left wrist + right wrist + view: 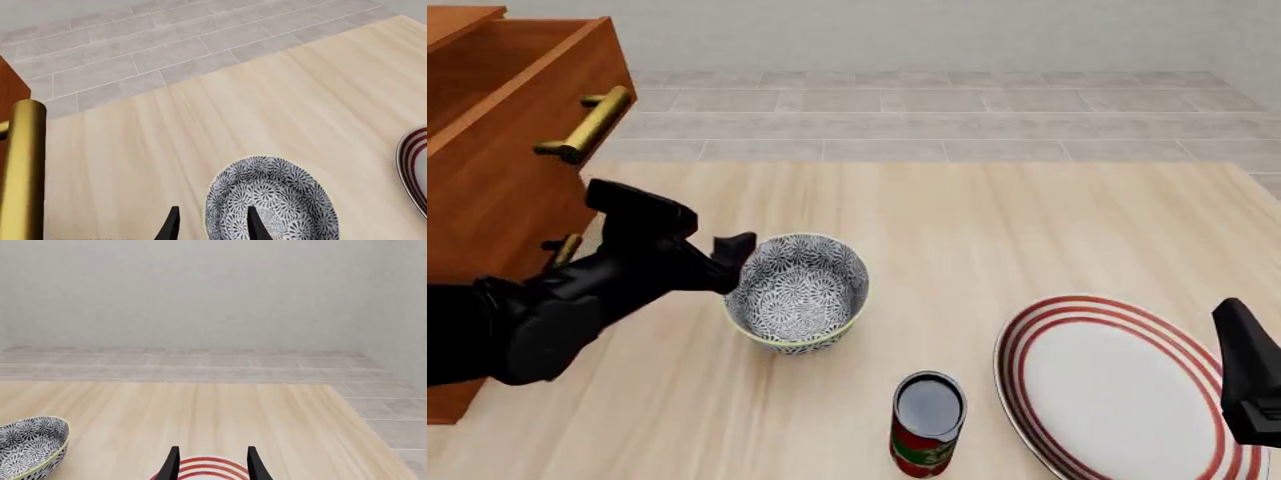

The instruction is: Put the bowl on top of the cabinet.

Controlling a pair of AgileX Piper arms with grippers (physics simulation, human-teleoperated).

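The blue-and-white floral bowl point(797, 292) stands upright on the wooden table, just right of the reddish-brown cabinet point(507, 190). My left gripper point(737, 258) is at the bowl's left rim. In the left wrist view the left gripper point(212, 227) is open and straddles the rim of the bowl point(270, 200), one finger point(255, 225) over the inside and the other outside. My right gripper point(212, 467) is open with nothing between its fingers, over the near-right table. The bowl point(30, 445) shows far off to its side.
A white red-ringed plate point(1121, 390) lies at the near right, below the right gripper. A red can point(928, 425) stands in front of the bowl. Brass handles point(587, 125) stick out from the cabinet near my left arm. Grey floor tiles point(961, 110) lie beyond the table's far edge.
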